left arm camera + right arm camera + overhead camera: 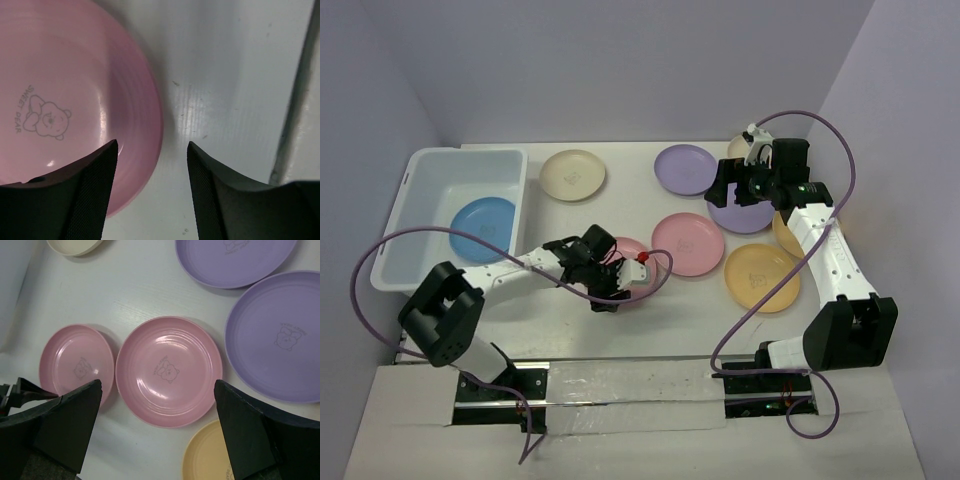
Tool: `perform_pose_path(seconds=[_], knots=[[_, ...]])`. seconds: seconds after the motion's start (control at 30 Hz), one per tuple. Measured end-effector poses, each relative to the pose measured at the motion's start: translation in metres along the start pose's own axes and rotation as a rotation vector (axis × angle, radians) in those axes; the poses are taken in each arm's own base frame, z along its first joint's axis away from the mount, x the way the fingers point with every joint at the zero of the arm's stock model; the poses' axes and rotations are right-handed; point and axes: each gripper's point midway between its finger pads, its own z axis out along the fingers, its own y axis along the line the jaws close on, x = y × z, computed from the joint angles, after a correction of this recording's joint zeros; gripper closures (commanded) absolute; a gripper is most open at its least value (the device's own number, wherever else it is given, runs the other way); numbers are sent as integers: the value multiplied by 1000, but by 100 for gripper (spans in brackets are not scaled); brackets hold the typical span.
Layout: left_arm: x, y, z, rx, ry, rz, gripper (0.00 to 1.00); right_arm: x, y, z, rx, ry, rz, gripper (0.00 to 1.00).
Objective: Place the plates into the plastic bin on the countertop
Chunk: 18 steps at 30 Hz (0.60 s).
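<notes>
Beside the large pink plate (169,371), the left gripper (152,147) straddles the small pink plate (60,90), jaws spread; the right gripper (157,383) hangs wide-jawed above a purple plate (280,340).

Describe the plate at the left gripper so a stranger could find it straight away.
From the white bin at the table's far left, follow the left arm to its open gripper. The plate at its fingertips is pink, the smaller of two pink plates side by side, left of the wider one.

Prob. lab test booth: bare lilac walls (620,60), white countertop (680,322).
</notes>
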Motion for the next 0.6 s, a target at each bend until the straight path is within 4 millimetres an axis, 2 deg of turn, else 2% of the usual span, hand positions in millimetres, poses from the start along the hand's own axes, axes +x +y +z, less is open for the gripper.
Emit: perform_pose_path(seconds=[0.13, 0.2, 0.3, 0.37, 0.5, 0.6], knots=[[16, 7, 20, -15, 53, 11, 46, 0, 0, 0, 1, 2, 1, 0], [21, 7, 28, -18, 71, 27, 61, 1, 0, 0, 2, 2, 1, 0], [16, 9, 34, -34, 54, 61, 88, 1, -1, 0, 4, 2, 1, 0], [8, 13, 34, -58, 31, 91, 99, 1, -1, 0, 5, 3, 2, 0], [0, 21, 23, -130, 4, 121, 100, 1, -1, 0, 8, 4, 2, 0], [-8, 17, 3, -156, -22, 110, 100, 1, -1, 0, 7, 4, 2, 0]])
